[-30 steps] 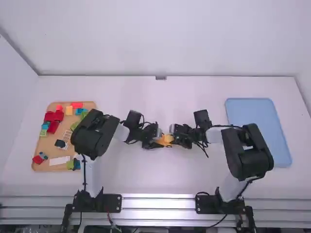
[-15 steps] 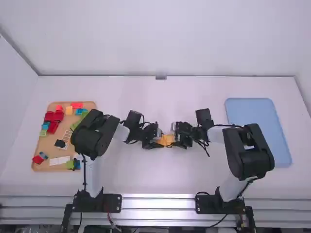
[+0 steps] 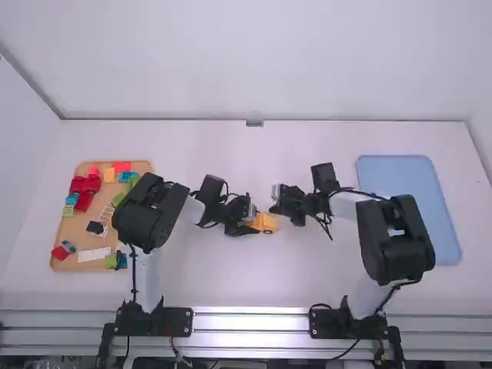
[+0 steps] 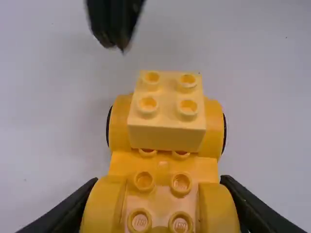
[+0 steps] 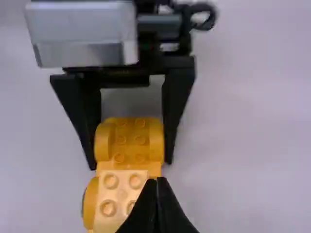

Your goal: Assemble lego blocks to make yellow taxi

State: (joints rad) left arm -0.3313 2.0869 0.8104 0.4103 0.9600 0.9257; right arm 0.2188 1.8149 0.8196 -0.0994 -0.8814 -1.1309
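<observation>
Left gripper [image 3: 250,224] clamped on yellow car base [image 3: 270,228], right gripper [image 3: 275,203] closed beside it

Near the middle of the high frame, the yellow car base lay end to end with the left gripper, whose two fingers pinched it from both sides at its left end. A paler yellow brick [image 4: 166,114], with four studs on top, sat at the base's other end, between two rounded sides edged in black.

The right gripper was slightly above and to the right of the car in the high frame, with its fingers together and nothing between them. In the right wrist view, the closed tips overlapped a corner of the pale brick; whether they touched it could not be told there, though the left wrist view showed a dark tip apart from the brick.

At the left of the high frame was a tan tray [image 3: 77,240] of loose pieces, among them red blocks [image 3: 84,184], a white plate [image 3: 94,254] and some green and blue ones. A blue tray [image 3: 407,200] lay at the right of the frame.
</observation>
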